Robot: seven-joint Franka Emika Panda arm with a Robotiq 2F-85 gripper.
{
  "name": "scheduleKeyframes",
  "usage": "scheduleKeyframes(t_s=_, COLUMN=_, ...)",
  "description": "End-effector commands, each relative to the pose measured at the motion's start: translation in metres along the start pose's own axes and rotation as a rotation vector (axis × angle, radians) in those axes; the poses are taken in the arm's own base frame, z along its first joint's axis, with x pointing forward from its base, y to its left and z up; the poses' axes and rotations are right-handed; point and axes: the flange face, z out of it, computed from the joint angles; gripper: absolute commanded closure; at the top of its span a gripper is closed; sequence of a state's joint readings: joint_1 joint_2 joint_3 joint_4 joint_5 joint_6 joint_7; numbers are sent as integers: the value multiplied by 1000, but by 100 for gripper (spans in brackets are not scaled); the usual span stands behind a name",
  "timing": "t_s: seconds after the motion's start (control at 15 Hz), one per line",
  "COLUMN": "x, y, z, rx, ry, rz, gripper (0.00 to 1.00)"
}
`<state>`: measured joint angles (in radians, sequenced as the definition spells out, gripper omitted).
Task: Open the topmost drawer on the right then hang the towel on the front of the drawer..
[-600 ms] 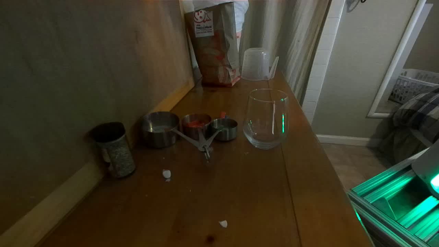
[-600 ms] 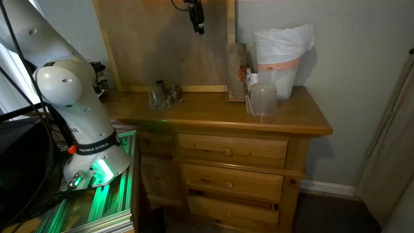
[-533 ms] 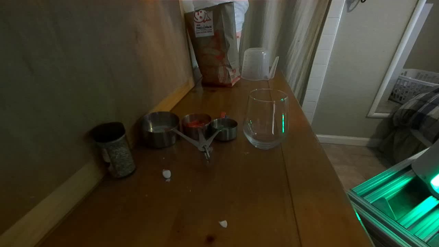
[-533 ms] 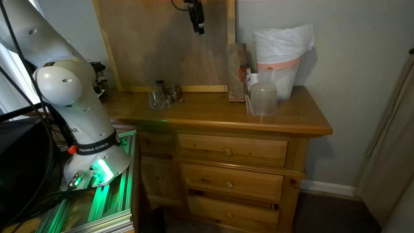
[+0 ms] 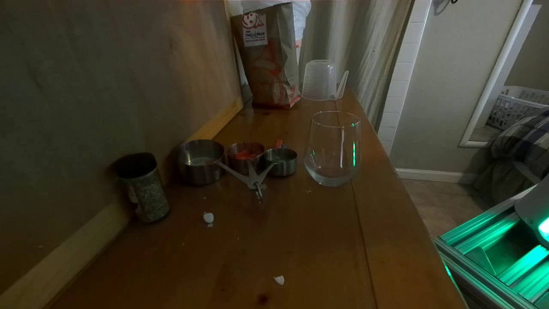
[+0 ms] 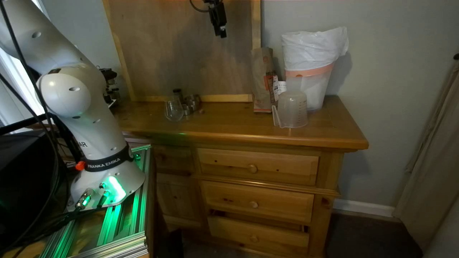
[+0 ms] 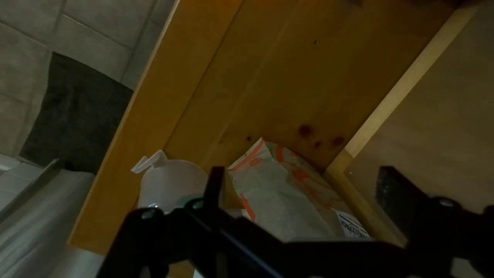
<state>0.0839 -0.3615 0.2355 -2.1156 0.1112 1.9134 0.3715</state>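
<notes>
The topmost right drawer (image 6: pixel 226 163) is a shut light-brown wooden front with a round knob, just under the countertop in an exterior view. My gripper (image 6: pixel 221 34) hangs high above the counter there, in front of the wooden back panel and well apart from the drawer. In the wrist view the gripper (image 7: pixel 303 181) has its two dark fingers wide apart with nothing between them; the paper bag lies far behind in line with them. I make out no towel in any view. The drawer front does not show in the wrist view.
On the counter (image 6: pixel 229 125) stand a paper bag (image 6: pixel 262 80), a white-lined bin (image 6: pixel 312 82), an upturned measuring jug (image 6: pixel 293 109), a glass (image 5: pixel 332 150), metal measuring cups (image 5: pixel 200 163) and a jar (image 5: pixel 146 189). The lowest drawer (image 6: pixel 258 236) is partly open. A dark mat (image 7: pixel 77 112) lies on the floor.
</notes>
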Motion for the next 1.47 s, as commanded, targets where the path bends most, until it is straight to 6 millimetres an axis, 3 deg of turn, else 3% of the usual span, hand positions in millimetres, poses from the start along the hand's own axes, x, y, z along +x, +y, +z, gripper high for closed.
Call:
scheduleKeyframes(t_s=0.0, x=0, y=0, z=-1, rx=0, ry=-1, rz=0, gripper=0)
scheduleKeyframes(t_s=0.53, x=0, y=0, z=-1, rx=0, ry=-1, rz=0, gripper=0)
scheduleKeyframes(t_s=1.0, x=-19, y=75, z=35, rx=-41, ry=-55, rz=15, gripper=0)
scheduleKeyframes(t_s=1.4, x=-56, y=128, z=94, rx=-73, ry=-143, rz=-323, gripper=0)
